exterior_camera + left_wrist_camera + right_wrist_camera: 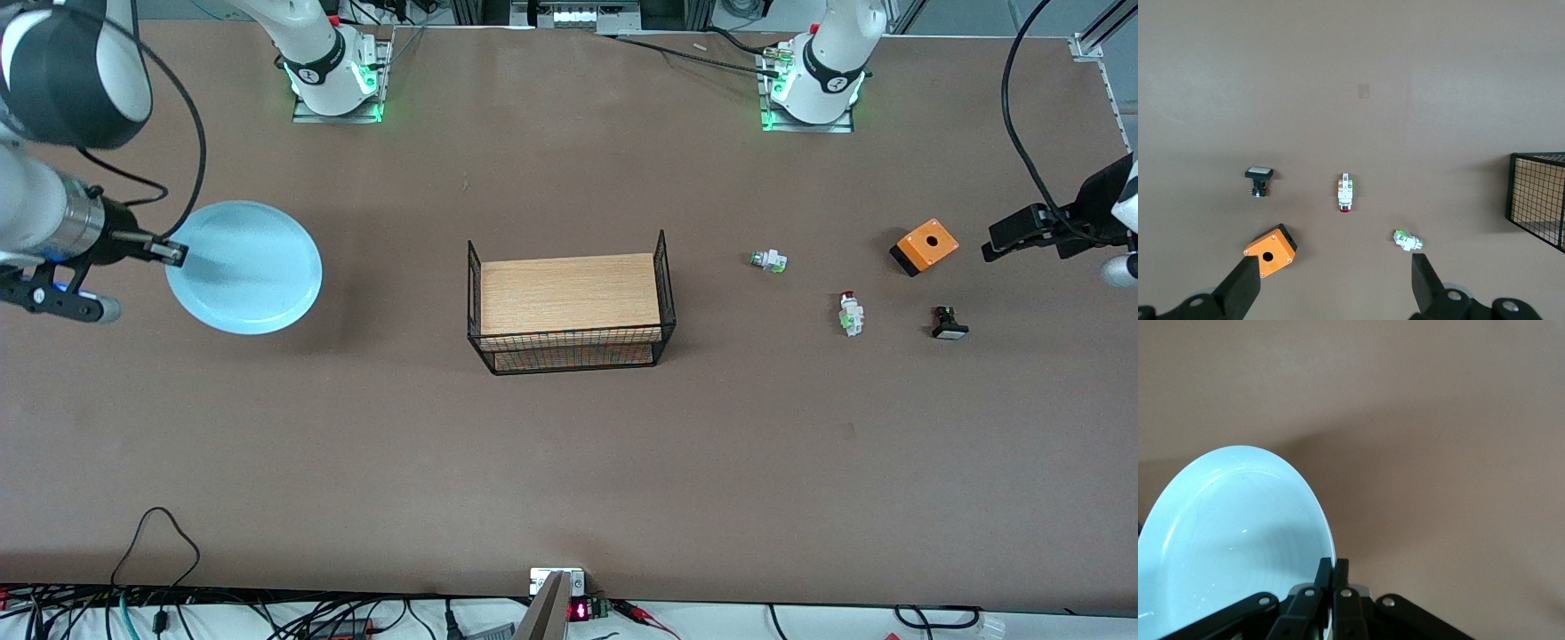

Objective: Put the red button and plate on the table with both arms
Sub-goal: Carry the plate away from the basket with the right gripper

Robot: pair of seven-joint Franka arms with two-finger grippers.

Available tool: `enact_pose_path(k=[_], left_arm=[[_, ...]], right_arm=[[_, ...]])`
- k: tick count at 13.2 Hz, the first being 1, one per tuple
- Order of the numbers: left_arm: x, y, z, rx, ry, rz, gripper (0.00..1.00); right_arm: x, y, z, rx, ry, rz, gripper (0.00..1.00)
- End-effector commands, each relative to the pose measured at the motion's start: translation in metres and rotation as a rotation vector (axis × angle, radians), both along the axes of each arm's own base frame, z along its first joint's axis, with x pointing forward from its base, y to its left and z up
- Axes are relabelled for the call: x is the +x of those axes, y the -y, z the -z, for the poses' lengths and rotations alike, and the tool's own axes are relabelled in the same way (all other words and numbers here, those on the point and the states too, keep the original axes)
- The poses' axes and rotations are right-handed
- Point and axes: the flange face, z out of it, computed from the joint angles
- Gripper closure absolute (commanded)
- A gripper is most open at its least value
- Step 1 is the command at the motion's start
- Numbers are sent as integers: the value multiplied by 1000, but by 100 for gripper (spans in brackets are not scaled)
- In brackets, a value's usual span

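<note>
Plate (244, 267) at frame left is pinched at its rim by the right gripper (169, 253). Left gripper (1331, 283), fingers spread, hangs over the red button (851, 313) at frame right. Next it probably must drop down and grab that button.

Landmark: I take the black wire basket with a wooden bottom (569, 311), mid-table.
Round light-blue plate (253, 271): toward the right arm's end.
White-bodied red button (851, 314): toward the left arm's end.
</note>
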Motion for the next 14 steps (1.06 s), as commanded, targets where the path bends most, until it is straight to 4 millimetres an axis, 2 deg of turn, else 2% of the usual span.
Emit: enact_pose_path(k=[1, 4, 6, 7, 9, 11, 14], left_arm=[[-6, 8, -10, 3, -1, 16, 0], [-7, 13, -10, 4, -11, 22, 0], [-7, 15, -11, 4, -7, 27, 0], [-7, 17, -11, 8, -4, 32, 0], [-6, 16, -13, 9, 7, 31, 0], [-5, 16, -13, 15, 19, 34, 0], [-5, 16, -13, 13, 14, 33, 0]], right_arm=[[17, 16, 19, 19, 20, -60, 100], [38, 30, 52, 43, 45, -108, 100], [51, 53, 81, 86, 63, -136, 100], [54, 53, 98, 114, 86, -158, 100], [50, 79, 131, 123, 116, -152, 100], [48, 94, 155, 143, 175, -197, 100], [41, 98, 194, 161, 254, -208, 100]])
